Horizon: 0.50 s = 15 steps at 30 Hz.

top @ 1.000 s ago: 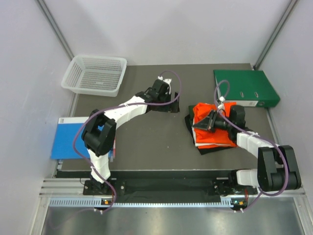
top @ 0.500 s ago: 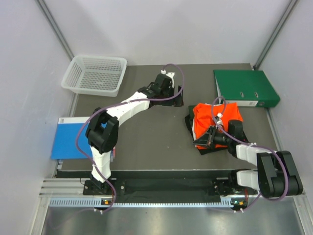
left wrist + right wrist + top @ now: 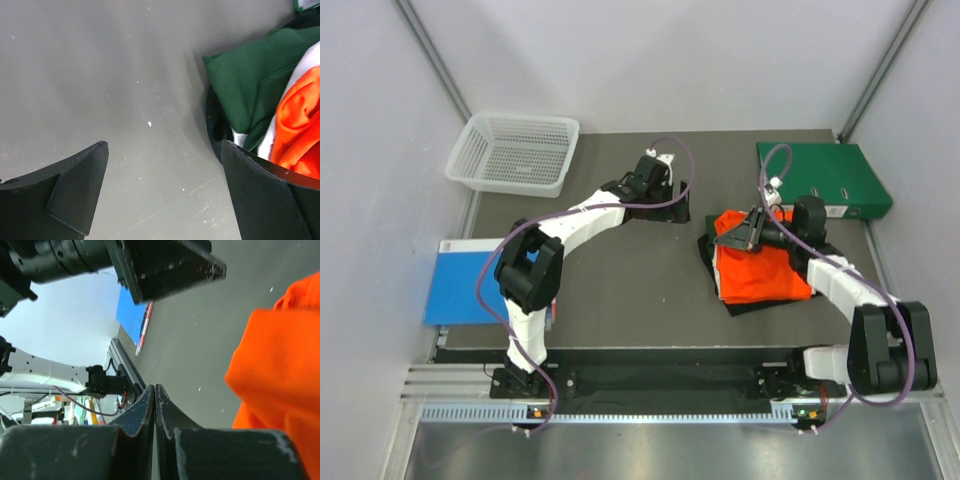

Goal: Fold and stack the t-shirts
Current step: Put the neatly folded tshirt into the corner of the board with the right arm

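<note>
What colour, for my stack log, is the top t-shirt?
The top t-shirt is bright orange; top external view.

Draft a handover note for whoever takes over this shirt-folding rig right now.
Left gripper: open, empty, over bare table just left of the pile.
Right gripper: shut, holding nothing, by the pile's far left corner.
T-shirts: one pile right of centre, orange shirt on top, white cloth and dark cloth beneath.
Done: no loose shirt shows elsewhere on the table.
Left: the orange shirt looks rumpled at its edge, so it probably needs smoothing and the pile squaring.
</note>
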Available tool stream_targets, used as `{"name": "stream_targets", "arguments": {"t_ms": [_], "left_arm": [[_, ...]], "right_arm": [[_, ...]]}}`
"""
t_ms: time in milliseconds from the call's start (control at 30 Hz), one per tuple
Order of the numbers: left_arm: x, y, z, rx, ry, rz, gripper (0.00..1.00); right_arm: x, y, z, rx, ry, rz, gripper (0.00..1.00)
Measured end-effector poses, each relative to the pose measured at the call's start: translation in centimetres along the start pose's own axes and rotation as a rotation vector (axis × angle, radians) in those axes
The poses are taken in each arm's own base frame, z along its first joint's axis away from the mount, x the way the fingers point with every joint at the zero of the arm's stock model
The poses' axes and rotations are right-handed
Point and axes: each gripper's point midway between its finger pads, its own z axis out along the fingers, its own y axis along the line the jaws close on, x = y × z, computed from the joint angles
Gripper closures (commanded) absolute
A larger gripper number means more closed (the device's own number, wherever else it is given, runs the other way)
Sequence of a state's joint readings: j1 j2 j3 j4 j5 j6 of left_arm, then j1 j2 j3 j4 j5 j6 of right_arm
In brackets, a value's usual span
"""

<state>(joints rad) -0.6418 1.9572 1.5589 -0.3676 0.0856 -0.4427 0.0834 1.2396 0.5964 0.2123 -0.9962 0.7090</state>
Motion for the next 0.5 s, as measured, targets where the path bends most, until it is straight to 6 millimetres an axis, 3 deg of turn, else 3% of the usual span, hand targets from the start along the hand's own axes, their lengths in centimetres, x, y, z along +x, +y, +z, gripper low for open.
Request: {"name": "stream_targets", "arguments": {"t_ms": [133,367,500], "left_arm": [[0.7,0.4,0.2,-0.012,0.015,-0.002,0.01],[1.3,1.0,0.4,-0.027,0.026,-0.004,0.01],[1.8,1.6,0.5,-0.042,0.036,-0.007,0.01]], "right_arm": [[-1.3,-1.7,1.5,0.012,0.016,0.026,0.99],[-1.4,-7.1,4.5,0.038,0.066,0.154,0.99],[-2.4,-8.1,5.9,-0.005,0.054,0.19,1.0]]}}
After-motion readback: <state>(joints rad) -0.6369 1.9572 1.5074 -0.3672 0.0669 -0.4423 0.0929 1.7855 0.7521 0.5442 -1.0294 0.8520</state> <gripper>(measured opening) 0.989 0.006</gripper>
